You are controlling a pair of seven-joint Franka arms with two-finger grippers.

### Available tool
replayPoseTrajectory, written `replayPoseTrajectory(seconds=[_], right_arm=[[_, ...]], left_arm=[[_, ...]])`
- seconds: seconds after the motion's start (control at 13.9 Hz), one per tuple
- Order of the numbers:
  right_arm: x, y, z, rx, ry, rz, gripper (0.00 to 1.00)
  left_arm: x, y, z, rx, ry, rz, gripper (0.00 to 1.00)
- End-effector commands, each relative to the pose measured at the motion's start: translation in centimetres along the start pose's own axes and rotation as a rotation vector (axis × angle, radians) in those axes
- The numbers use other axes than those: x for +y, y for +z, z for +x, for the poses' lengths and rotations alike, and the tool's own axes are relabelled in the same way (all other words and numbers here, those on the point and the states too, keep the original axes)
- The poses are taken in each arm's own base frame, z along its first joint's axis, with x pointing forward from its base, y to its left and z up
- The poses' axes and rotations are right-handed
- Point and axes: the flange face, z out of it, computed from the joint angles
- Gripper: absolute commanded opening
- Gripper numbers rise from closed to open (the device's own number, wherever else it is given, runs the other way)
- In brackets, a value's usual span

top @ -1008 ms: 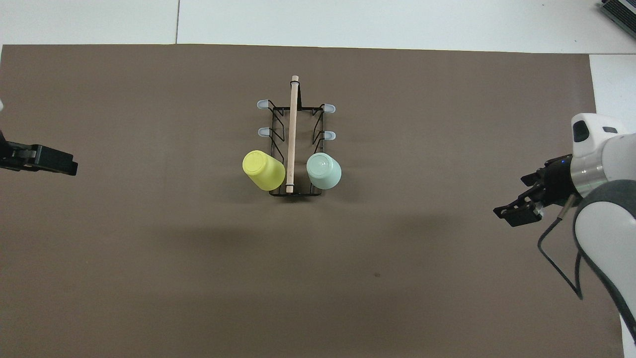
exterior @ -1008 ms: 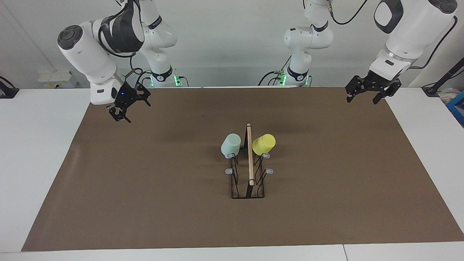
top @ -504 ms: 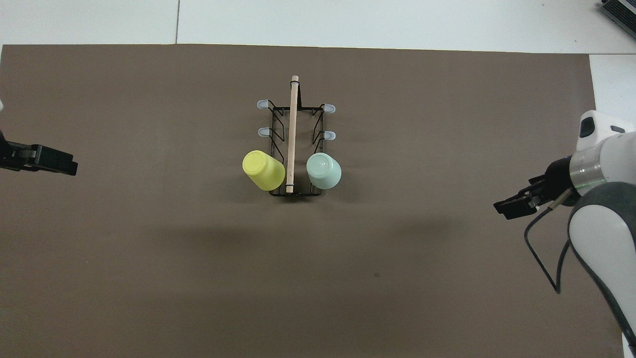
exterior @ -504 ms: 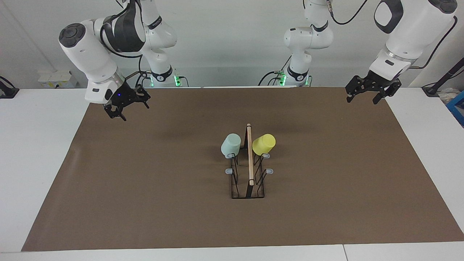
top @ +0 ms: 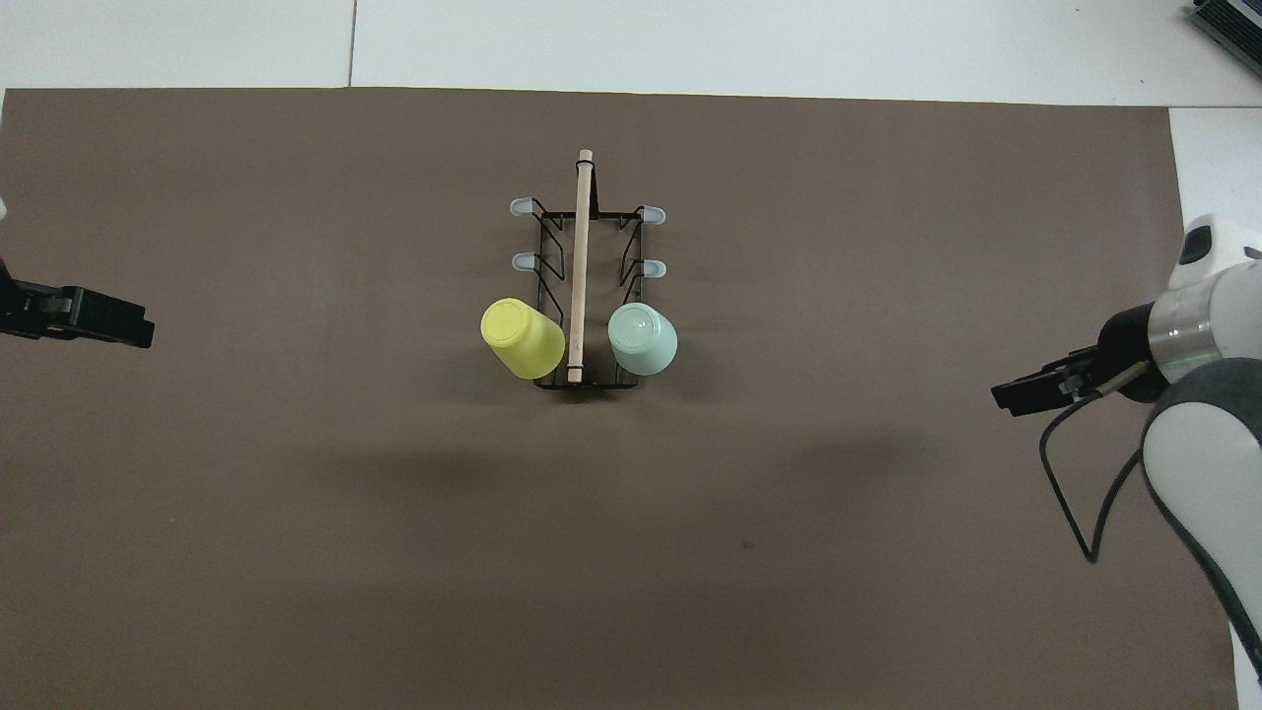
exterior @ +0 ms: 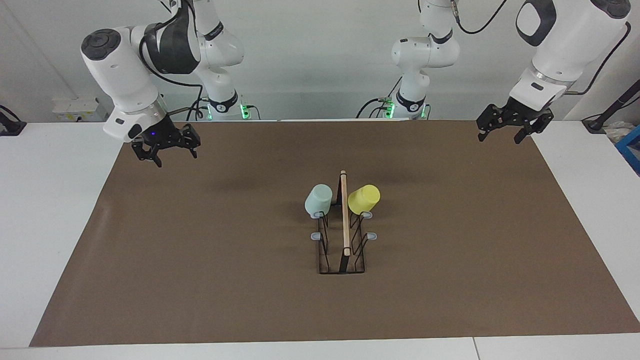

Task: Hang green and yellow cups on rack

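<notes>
The narrow black wire rack (exterior: 342, 240) with a light wooden rod (exterior: 344, 212) along its top stands in the middle of the brown paper mat (exterior: 200, 260) that covers the white table (exterior: 50, 210), its rod running from the robots' end outward. The pale mint green plastic cup (exterior: 318, 200) hangs upside down on the prong nearest the robots on the side toward the right arm's end of the table, and the bright yellow plastic cup (exterior: 363, 198) hangs tilted, bottom up, on the matching prong on the side toward the left arm's end, so the two cups sit just beside the rod with the rod between them. The four grey-tipped prongs (top: 522, 208) farther from the robots carry nothing. The right gripper (exterior: 166, 149) hovers over the mat's corner at the right arm's end, close to the robots' edge, well apart from the green cup and the rack; its fingers are spread and it grasps nothing. The left gripper (exterior: 510, 127) hangs over the mat's corner at the left arm's end, likewise well apart from the yellow cup, with its fingers parted and nothing between them. In the overhead view both grippers show only at the side edges, the left gripper (top: 89, 318) and the right gripper (top: 1035, 390) each with bare mat between it and the rack.
</notes>
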Motion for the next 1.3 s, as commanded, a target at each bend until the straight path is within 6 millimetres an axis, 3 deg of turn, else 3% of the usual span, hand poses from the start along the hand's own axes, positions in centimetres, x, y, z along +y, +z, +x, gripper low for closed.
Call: replayPoseTrajectory(seconds=[0.0, 0.22, 0.65, 1.01, 1.22], right_arm=[[0.0, -0.1, 0.7, 0.01, 0.039, -0.026, 1.0], [0.6, 0.8, 1.4, -0.006, 0.103, -0.033, 1.0], [0.6, 1.4, 0.7, -0.068, 0.146, -0.02, 1.0], [1.2, 0.5, 1.2, -0.063, 0.176, -0.023, 1.0], [1.9, 1.2, 1.3, -0.078, 0.194, -0.013, 1.0]], left_arm=[[0.0, -0.6, -0.5, 0.001, -0.01, 0.015, 1.0], [0.0, -0.6, -0.5, 0.001, -0.01, 0.015, 1.0], [0.0, -0.6, -0.4, 0.006, -0.01, 0.016, 1.0], [0.1, -0.6, -0.5, 0.0, -0.01, 0.015, 1.0], [-0.1, -0.8, -0.5, 0.007, -0.011, 0.015, 1.0]])
